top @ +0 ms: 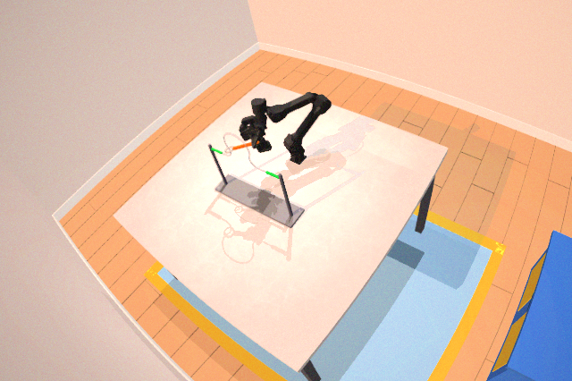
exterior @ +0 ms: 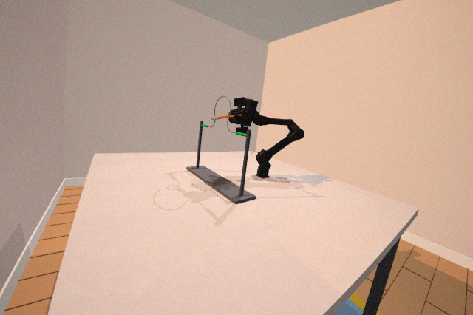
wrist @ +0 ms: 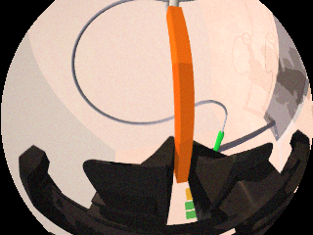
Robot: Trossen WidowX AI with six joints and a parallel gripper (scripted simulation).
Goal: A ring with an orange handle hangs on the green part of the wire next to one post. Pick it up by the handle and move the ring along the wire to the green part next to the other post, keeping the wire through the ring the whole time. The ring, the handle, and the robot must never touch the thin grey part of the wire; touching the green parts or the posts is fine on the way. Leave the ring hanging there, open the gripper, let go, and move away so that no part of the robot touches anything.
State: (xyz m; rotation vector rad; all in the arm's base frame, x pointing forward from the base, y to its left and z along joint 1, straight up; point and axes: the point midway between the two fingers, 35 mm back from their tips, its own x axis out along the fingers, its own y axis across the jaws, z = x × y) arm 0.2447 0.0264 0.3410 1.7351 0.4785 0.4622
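Note:
My gripper (top: 255, 142) (exterior: 237, 115) (wrist: 176, 140) is shut on the orange handle (top: 240, 146) (exterior: 223, 117) (wrist: 184, 93), near its end away from the ring. The handle is nearly level. The small ring (top: 228, 151) (exterior: 214, 118) is at the thin grey wire (wrist: 73, 64), just beyond the far green part (top: 215, 150) (exterior: 205, 126) and near the foot of the wire's loop. The other green part (top: 273, 174) (exterior: 241, 134) (wrist: 218, 141) is by the near post. The ring is cut off in the wrist view; whether it touches the wire cannot be told.
The far post (top: 218, 166) (exterior: 199, 147) and near post (top: 286, 196) (exterior: 244, 166) stand on a grey base (top: 231, 184) (exterior: 244, 199). The wire's tall loop rises close to the gripper and handle. The gripper body is above the base, on the arm's side.

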